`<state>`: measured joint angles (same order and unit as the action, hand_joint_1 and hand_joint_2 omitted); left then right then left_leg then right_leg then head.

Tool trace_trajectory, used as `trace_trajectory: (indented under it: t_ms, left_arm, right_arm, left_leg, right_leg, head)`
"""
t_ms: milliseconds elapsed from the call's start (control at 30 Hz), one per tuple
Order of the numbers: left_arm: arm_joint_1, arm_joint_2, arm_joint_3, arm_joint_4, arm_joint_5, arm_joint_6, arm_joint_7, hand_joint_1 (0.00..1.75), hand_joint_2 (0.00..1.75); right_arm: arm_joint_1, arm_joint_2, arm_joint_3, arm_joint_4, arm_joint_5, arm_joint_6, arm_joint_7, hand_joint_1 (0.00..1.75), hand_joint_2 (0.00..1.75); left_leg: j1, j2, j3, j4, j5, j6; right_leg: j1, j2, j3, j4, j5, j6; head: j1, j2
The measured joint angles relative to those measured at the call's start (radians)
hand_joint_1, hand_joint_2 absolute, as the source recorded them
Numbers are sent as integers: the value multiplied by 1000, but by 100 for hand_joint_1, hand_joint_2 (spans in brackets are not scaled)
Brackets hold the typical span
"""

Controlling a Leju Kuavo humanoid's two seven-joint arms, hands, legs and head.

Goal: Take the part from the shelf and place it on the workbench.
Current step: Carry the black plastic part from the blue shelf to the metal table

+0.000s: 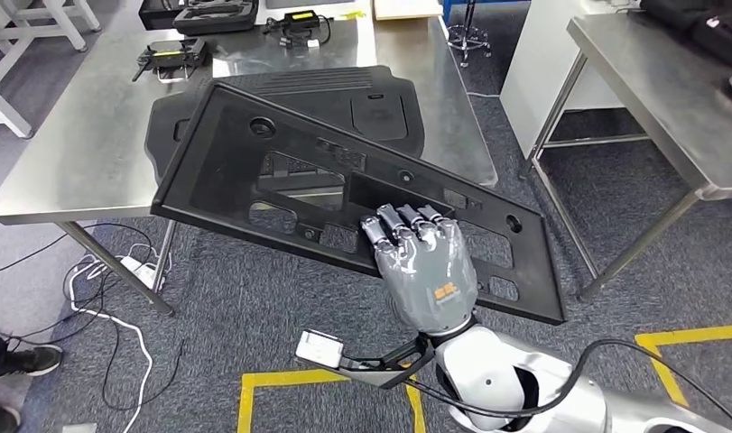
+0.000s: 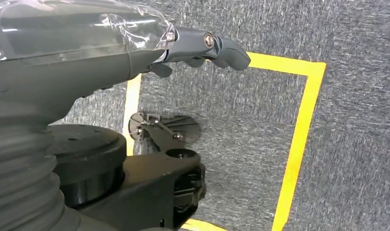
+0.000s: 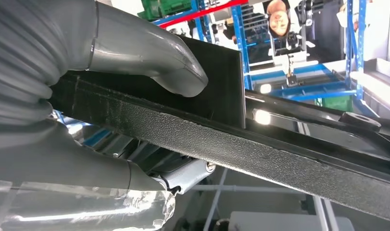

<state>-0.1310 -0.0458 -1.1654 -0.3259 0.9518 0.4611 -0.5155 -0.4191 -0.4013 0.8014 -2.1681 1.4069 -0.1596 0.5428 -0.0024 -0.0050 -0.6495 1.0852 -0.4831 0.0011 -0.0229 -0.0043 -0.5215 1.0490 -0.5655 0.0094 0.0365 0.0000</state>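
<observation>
From the head view I see my right robot hand (image 1: pixel 425 262) gripping the large black panel (image 1: pixel 281 171) near its lower edge, fingers (image 1: pixel 407 221) curled over the top face; the panel tilts, its far corner over the steel tabletop (image 1: pixel 82 144) and overlapping a second black panel (image 1: pixel 362 99) lying flat there, while its near end hangs out over the grey carpet (image 1: pixel 254 307); I cannot tell whether the far corner touches the panel beneath or just clears it. The right wrist view gives me what the head view hides: the thick grey thumb (image 3: pixel 154 57) pressed on one face of the panel's textured edge (image 3: pixel 260 144), the other fingers (image 3: pixel 188 175) on top, so the part is clamped between them. The left wrist view shows my left robot hand (image 2: pixel 202 48) hanging over the carpet and a yellow floor line (image 2: pixel 298 134), fingers curled in, nothing in them. At the tabletop's far side I see a black case (image 1: pixel 213 13) and small black-and-yellow devices (image 1: pixel 172 56); a second steel table (image 1: pixel 669 99) stands to the right; white cables (image 1: pixel 100 298) trail on the floor.
</observation>
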Motion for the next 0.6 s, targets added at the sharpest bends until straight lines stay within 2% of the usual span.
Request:
trace_trajectory:
  t_ms: [67,100,167,200,267,300,333,367,433,467,500,567,600]
  left_arm:
    - [2,0,-1,0,0,0,0,0,175]
    - [2,0,-1,0,0,1,0,0,175]
    - [-2,0,-1,0,0,1,1,0,175]
    - [-5,0,-2,0,0,1,1,0,175]
    - [-7,0,-4,0,0,0,1,0,175]
    - [-6,0,-5,0,0,0,1,0,175]
    - [-5,0,-6,0,0,0,2,0,175]
    - [-5,0,-7,0,0,0,2,0,175]
    - [-6,-1,-7,0,-1,0,3,0,175]
    - [-7,-1,-8,0,-1,0,3,0,175]
    - [-9,-2,-8,0,-1,0,4,0,175]
    - [-9,-4,-9,-1,-1,-1,7,0,175]
    - [-9,-5,-9,-1,-1,-1,8,0,175]
  right_arm:
    - [2,0,-1,-1,0,-1,1,175,175]
    - [3,0,-4,-2,0,-1,1,175,175]
    - [4,-1,-8,-4,1,-2,2,175,175]
    - [4,0,-11,-5,1,-2,2,175,175]
    - [7,0,-14,-6,2,-2,2,175,175]
    - [10,0,-15,-6,2,-2,2,175,175]
    - [12,0,-16,-6,2,-2,2,175,175]
    - [13,0,-17,-6,2,-1,2,175,175]
    - [14,0,-20,-6,2,-1,2,175,175]
    - [14,0,-22,-6,2,0,2,175,175]
    - [14,0,-24,-6,2,1,2,175,175]
    - [16,0,-27,-8,2,5,2,175,175]
    - [16,0,-28,-9,2,7,2,175,175]
  left_leg:
    - [-4,1,5,-13,-7,7]
    - [-2,0,16,-20,-1,13]
    - [1,-1,38,-30,-6,25]
    - [2,-1,47,-35,-9,30]
    - [0,-1,57,-36,-18,39]
    - [-2,-2,63,-36,-24,41]
    - [-4,-2,69,-36,-30,42]
    - [-6,-4,78,-36,-37,43]
    - [-9,-6,98,-38,-53,42]
    - [-9,-6,106,-38,-60,40]
    - [-9,-6,110,-39,-65,36]
    - [-8,-5,118,-39,-68,24]
    - [-9,-5,120,-36,-69,18]
  right_leg:
    - [1,1,11,3,-7,12]
    - [1,1,17,8,-11,18]
    - [1,2,8,46,-23,25]
    - [1,2,-15,89,-39,26]
    - [4,2,-91,200,-82,29]
    - [5,2,-128,242,-94,30]
    - [6,2,-152,256,-87,29]
    - [7,2,-159,235,-58,26]
    - [14,3,-131,122,34,13]
    - [20,4,-117,71,56,6]
    - [25,4,-107,37,62,-1]
    - [31,4,-102,13,55,-13]
    - [28,3,-93,2,62,-18]
  head:
    - [-1,0]
    - [-1,0]
    - [2,0]
    - [5,0]
    - [13,0]
    - [15,0]
    - [18,0]
    - [19,0]
    - [21,0]
    - [17,0]
    - [16,0]
    - [14,0]
    - [16,0]
